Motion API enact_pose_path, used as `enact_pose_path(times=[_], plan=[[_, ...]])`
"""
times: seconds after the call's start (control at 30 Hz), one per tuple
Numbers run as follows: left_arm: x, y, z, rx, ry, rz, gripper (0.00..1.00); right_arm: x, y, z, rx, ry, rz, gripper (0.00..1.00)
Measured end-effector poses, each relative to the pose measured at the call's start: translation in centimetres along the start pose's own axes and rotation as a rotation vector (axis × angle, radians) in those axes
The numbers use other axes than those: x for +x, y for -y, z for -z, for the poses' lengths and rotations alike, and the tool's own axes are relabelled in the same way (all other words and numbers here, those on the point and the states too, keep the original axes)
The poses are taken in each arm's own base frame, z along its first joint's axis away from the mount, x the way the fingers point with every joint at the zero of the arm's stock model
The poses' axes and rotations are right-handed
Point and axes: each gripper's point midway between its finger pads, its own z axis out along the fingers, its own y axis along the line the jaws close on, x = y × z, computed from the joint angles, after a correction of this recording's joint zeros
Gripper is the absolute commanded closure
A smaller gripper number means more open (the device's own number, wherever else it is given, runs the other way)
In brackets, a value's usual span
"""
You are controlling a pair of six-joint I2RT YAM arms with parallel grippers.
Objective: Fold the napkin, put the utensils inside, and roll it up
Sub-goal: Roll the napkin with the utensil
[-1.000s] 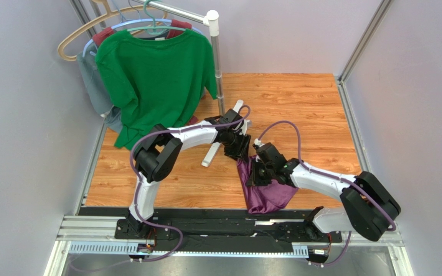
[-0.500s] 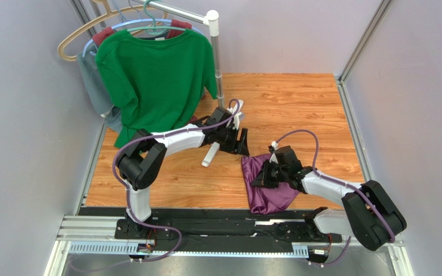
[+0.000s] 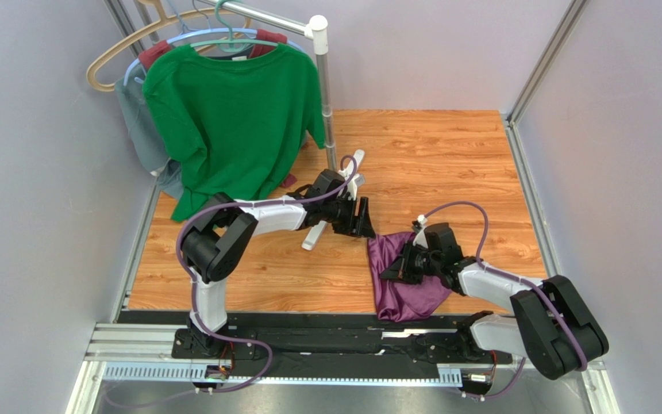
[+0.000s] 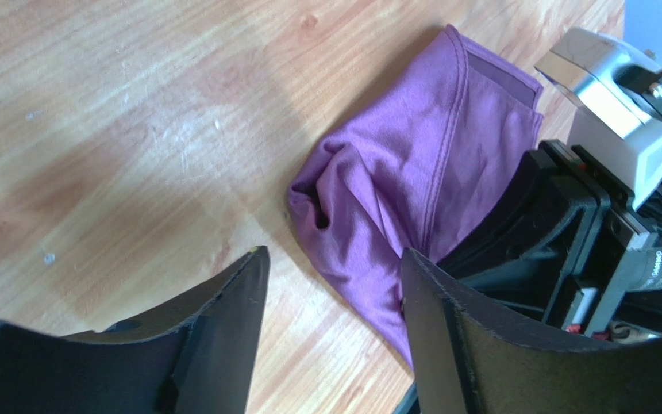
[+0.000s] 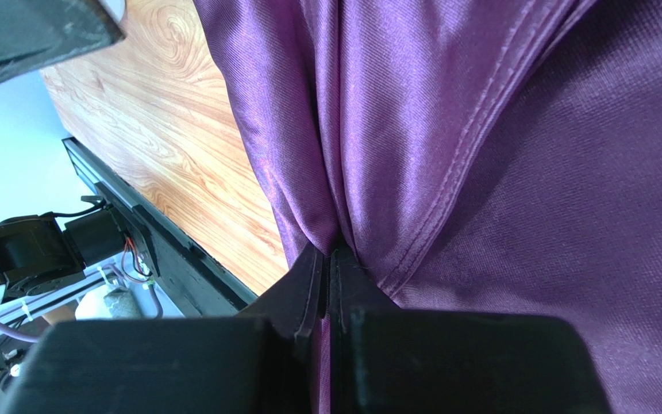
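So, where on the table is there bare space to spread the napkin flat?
The widest bare wood is the far right of the table, between the rack pole and the right wall. A smaller patch lies near, between the left arm and the napkin. It is crowded where the left gripper and right gripper meet.

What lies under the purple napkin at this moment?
The napkin lies bunched on the wooden table, pinched by the right gripper. Bare tabletop shows around most of its edges, but the near edge reaches over the black rail; anything beneath the folds is covered.
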Motion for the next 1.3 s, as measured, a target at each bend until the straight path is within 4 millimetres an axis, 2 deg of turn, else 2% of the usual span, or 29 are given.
enact_pose_path(times=[0.17, 0.23, 0.43, 0.67, 0.83, 0.93, 0.97, 1.07, 1.13, 1.17, 1.3], plan=[[0.0, -0.7, -1.3, 0.007, 0.007, 0.024, 0.41, 0.0, 0.0, 0.0, -0.006, 0.001, -0.002, 1.00], [0.3, -1.2, -1.9, 0.010, 0.002, 0.041, 0.46, 0.0, 0.0, 0.0, -0.009, 0.001, -0.002, 1.00], [0.0, -1.1, -2.6, 0.044, 0.015, 0.045, 0.55, 0.0, 0.1, -0.1, -0.014, -0.005, -0.006, 1.00], [0.0, -0.7, -3.4, 0.092, 0.018, 0.054, 0.56, 0.1, -0.1, -0.3, -0.036, -0.023, -0.013, 1.00], [0.1, -0.3, -3.9, 0.112, 0.014, 0.047, 0.61, 0.1, -0.2, -0.4, -0.049, -0.030, -0.011, 1.00], [0.2, 0.1, -4.4, 0.124, 0.007, 0.043, 0.69, 0.1, -0.2, -0.5, -0.051, -0.031, -0.013, 1.00], [0.3, 0.1, -4.5, 0.126, 0.006, 0.042, 0.77, 0.1, -0.2, -0.5, -0.051, -0.031, -0.013, 1.00], [0.5, 0.2, -4.8, 0.128, 0.000, 0.046, 0.90, 0.1, -0.2, -0.5, -0.051, -0.031, -0.012, 1.00], [0.6, 0.2, -4.9, 0.130, -0.003, 0.051, 0.93, 0.1, -0.2, -0.5, -0.050, -0.031, -0.011, 1.00], [0.6, 0.2, -4.9, 0.132, -0.003, 0.053, 1.00, 0.1, -0.2, -0.5, -0.051, -0.031, -0.009, 1.00], [0.6, 0.2, -4.9, 0.134, -0.003, 0.052, 1.00, 0.0, -0.2, -0.5, -0.046, -0.040, 0.000, 1.00]])
